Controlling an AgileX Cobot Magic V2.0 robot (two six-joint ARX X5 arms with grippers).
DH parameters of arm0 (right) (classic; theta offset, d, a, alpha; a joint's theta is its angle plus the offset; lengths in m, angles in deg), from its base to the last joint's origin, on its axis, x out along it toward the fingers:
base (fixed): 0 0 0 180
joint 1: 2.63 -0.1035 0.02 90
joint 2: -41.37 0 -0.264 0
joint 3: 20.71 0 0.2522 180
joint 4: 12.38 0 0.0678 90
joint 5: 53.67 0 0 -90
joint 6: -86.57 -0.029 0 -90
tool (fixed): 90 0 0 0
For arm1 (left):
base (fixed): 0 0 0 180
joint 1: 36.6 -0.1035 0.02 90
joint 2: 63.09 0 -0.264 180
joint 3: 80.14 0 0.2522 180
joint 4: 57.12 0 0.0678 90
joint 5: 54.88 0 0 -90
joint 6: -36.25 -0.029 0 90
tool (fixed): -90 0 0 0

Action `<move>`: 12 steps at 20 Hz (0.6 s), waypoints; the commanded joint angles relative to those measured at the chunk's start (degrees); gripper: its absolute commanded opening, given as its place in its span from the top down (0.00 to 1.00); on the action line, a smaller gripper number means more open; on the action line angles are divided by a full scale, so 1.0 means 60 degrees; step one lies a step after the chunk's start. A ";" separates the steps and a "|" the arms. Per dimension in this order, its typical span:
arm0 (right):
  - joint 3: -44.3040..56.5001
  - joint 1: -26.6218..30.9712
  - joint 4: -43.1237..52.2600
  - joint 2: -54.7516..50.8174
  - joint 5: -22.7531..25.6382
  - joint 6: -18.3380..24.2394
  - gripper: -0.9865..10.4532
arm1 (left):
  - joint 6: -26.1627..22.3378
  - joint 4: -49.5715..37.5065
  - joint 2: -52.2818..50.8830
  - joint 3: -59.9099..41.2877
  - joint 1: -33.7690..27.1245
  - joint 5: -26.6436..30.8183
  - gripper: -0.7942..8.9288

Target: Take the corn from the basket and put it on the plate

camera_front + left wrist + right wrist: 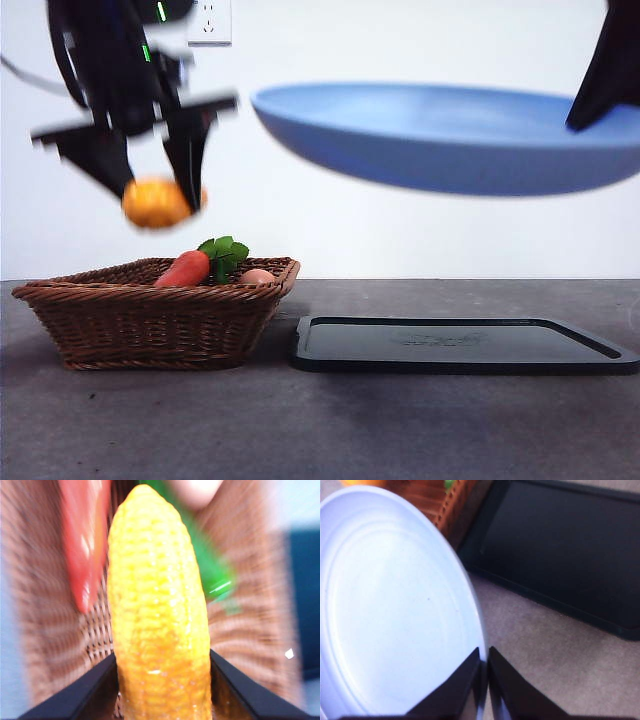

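My left gripper (165, 195) hangs above the wicker basket (150, 315), shut on the yellow corn (157, 203). In the left wrist view the bumpy cob (157, 615) fills the gap between both jaws, with the basket (250, 630) blurred below it. My right gripper (485, 672) is shut on the rim of the light-blue plate (390, 610). It holds the plate (450, 135) in the air at the upper right, above the black tray, a little apart from the corn.
A red-orange carrot (183, 269) with green leaves and a pinkish egg-like item (256, 276) lie in the basket. A flat black tray (460, 345) sits on the grey table right of the basket. A wall socket (209, 22) is behind the left arm.
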 commanded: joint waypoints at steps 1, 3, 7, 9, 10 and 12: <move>-0.0211 -0.0033 0.0539 0.0911 -0.0062 -0.0011 0.91 | -0.0066 -0.0015 -0.0871 0.0197 0.0120 -0.0466 0.68; -0.0211 -0.0036 0.0969 0.1840 -0.0142 -0.0229 0.91 | -0.0138 -0.0011 -0.1665 0.0197 0.0364 -0.1144 0.68; -0.0233 -0.0040 0.1938 0.3282 -0.0503 -0.0885 0.91 | -0.0532 -0.0029 -0.1814 0.0193 0.1566 -0.1504 0.68; -0.0324 -0.0040 0.2138 0.3570 -0.0503 -0.1075 0.91 | -0.0674 -0.0157 -0.1526 0.0193 0.2182 -0.1504 0.68; -0.0408 -0.0040 0.2189 0.3672 -0.0543 -0.1188 0.91 | -0.0758 -0.0288 -0.1322 0.0193 0.2503 -0.1501 0.68; -0.0656 -0.0040 0.2182 0.3792 -0.0670 -0.1264 0.91 | -0.0820 -0.0539 -0.0889 0.0193 0.2987 -0.1501 0.68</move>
